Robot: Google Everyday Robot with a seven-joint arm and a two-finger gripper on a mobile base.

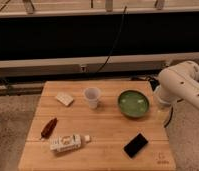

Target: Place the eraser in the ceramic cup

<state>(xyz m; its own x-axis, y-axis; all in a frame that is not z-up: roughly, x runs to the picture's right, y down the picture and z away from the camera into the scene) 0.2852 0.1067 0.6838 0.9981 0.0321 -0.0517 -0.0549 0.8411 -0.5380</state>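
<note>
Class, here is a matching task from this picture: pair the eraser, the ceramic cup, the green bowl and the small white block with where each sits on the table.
Things:
1. eraser
2. ceramic cup
3. green bowl
4. white block

Places:
A. far row, leftmost
B. far row, nearest the robot arm
C. near right corner, lying flat
D. far row, middle, standing upright

Pairs: 1-C, 2-D, 3-B, 4-A.

The gripper is in view. The arm shows too, beside the right edge of the table.

Arm (182,84) cut by right edge; tool seen.
</note>
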